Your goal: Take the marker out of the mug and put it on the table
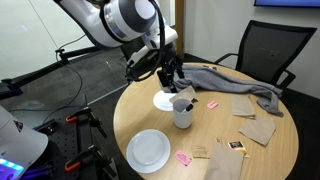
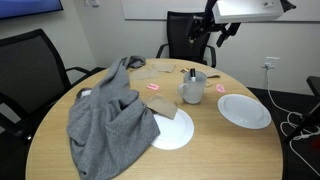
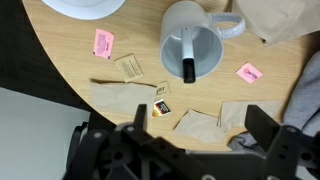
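Overhead, the gripper (image 3: 173, 122) hangs, fingers (image 3: 268, 130) spread wide and empty, above one mug (image 3: 195, 50) holding one marker (image 3: 188, 68); two plates (image 2: 244, 110) flank it, bare tabletop (image 2: 230, 150) toward the edge.

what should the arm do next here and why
Probably slide the gripper across until it is centred over the mug, then begin lowering. The marker stands inside the mug, the jaws are wide open and empty, and in the wrist view the mug sits toward the top edge rather than between the fingers, so closing now would catch nothing.
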Available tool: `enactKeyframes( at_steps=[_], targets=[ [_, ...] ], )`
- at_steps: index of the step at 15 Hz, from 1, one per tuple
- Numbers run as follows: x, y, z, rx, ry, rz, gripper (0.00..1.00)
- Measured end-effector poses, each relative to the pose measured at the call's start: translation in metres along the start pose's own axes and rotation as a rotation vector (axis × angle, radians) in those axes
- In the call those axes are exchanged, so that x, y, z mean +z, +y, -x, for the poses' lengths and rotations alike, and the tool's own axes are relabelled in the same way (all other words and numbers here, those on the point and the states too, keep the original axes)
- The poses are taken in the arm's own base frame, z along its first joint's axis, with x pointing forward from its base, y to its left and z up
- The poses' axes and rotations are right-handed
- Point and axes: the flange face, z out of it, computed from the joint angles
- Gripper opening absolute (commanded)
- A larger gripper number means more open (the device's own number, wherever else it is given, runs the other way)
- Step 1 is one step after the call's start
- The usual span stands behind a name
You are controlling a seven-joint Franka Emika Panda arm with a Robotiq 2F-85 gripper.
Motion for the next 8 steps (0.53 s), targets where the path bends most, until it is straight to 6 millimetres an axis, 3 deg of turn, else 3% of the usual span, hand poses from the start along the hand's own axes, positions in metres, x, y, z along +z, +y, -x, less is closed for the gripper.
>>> enactKeyframes(
  at_steps=[8],
  targets=[
    [0.0052, 0.0005, 0.0034, -0.014, 0.000, 0.006, 1.00]
  ],
)
